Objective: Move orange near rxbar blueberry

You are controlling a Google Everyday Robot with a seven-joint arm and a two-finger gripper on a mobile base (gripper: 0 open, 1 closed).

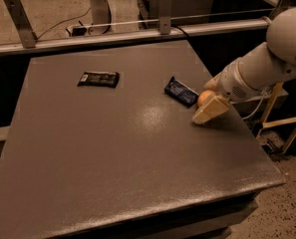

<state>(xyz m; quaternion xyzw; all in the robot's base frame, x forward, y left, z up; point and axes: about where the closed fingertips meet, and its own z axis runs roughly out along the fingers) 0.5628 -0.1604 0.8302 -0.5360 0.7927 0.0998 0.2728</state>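
The orange (204, 98) rests on the grey table (117, 153) at the right side, just right of the rxbar blueberry (181, 92), a dark blue flat bar lying at a slant. There is no visible gap between them. My gripper (206, 101) reaches in from the right and is open around the orange. One cream finger (211, 110) is in front of the fruit and the other (212, 82) is behind it. The near finger hides the lower right part of the orange.
A black-brown wrapped bar (98, 78) lies at the far left of the table. A metal rail with posts (137, 34) runs behind the far edge. The table's right edge (247, 128) is close to the gripper, with a yellow frame (282, 121) beyond it.
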